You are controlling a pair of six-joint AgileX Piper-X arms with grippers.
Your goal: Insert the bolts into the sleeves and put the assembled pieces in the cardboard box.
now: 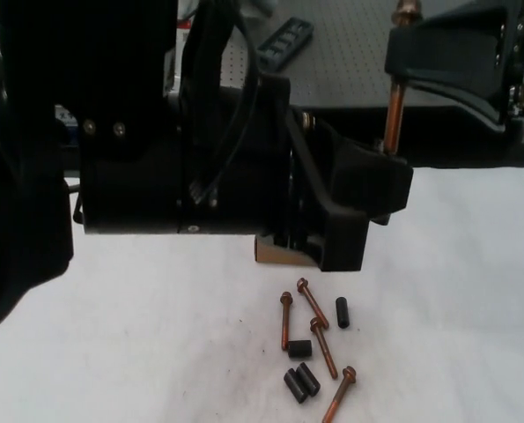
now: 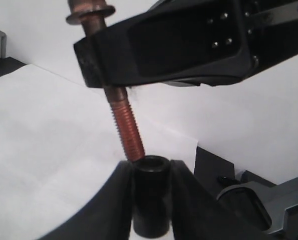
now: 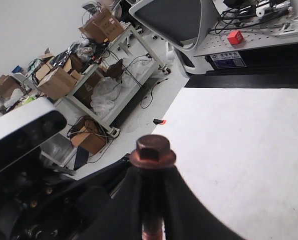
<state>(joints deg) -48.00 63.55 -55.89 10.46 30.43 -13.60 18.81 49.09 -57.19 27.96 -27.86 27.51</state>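
Left gripper [image 2: 151, 169]: fingers closed on a black sleeve [image 2: 151, 200], which stands upright between the pads with its open mouth facing up. In the high view this gripper sits right of centre, at the end of the bulky black arm [image 1: 156, 132] that blocks most of the left half of the frame.

Right gripper [image 3: 153, 176]: fingers clamped on the shank of a copper-coloured bolt [image 2: 124, 120], just under its flanged hex head. It is at the upper right of the high view. The bolt hangs head up and slightly tilted, with its threaded tip at the rim of the held sleeve. Whether the tip touches the rim or has just entered cannot be told.

Loose stock, lower centre of the high view, on the white sheet [image 1: 473, 308]:
- Four loose bolts [image 1: 286, 322] [image 1: 313, 302] [image 1: 323, 347] [image 1: 341, 394], lying flat.
- Four loose sleeves [image 1: 342, 312] [image 1: 299, 347] [image 1: 295, 386] [image 1: 308, 378], the last two side by side and touching.

Container: cardboard box [image 1: 275, 250]. Its brown edge shows under the left arm at the centre of the high view. The arm hides its contents.
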